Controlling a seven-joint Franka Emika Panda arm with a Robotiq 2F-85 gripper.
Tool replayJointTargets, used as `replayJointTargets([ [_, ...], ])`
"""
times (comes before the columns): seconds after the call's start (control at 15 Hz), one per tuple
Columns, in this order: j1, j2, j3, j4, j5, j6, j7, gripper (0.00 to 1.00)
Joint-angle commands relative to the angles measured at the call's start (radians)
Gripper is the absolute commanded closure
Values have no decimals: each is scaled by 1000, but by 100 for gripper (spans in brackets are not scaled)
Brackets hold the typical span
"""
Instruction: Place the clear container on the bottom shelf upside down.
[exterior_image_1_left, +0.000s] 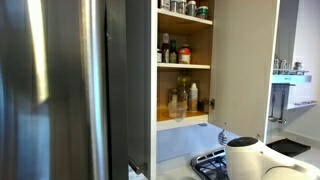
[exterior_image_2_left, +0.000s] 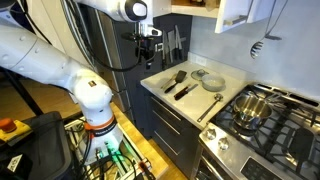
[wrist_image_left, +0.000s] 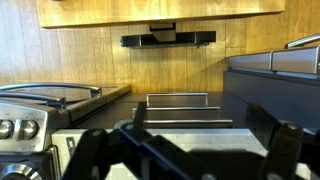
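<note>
The clear container (exterior_image_1_left: 176, 105) stands upright on the bottom shelf (exterior_image_1_left: 185, 121) of the open cupboard, at the left among the small bottles, with a white bottle (exterior_image_1_left: 194, 97) to its right. My gripper (exterior_image_2_left: 147, 50) hangs in front of the dark fridge, over the left end of the counter and well below the cupboard. In the wrist view my gripper (wrist_image_left: 190, 152) is open, its dark fingers (wrist_image_left: 285, 145) spread wide with only the counter between them. The container does not show in the wrist view.
Higher shelves (exterior_image_1_left: 185, 66) carry dark bottles and tins. The cupboard door (exterior_image_1_left: 245, 60) stands open. A steel fridge (exterior_image_1_left: 60, 90) fills the left. On the counter (exterior_image_2_left: 160, 84) lie spatulas (exterior_image_2_left: 180, 82) and a round dish (exterior_image_2_left: 212, 80); a pot (exterior_image_2_left: 250, 108) sits on the stove.
</note>
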Motion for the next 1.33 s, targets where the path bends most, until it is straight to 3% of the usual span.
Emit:
replayJointTargets([
  [0.0, 4, 15, -14, 71, -72, 27, -63, 0],
  [0.73, 44, 69, 14, 300, -357, 278, -318, 0],
  [0.8, 68, 79, -5, 315, -335, 287, -367, 0],
  [0.87, 51, 55, 5, 288, -322, 265, -302, 0],
  [1.27, 65, 76, 1, 317, -322, 274, -347, 0],
])
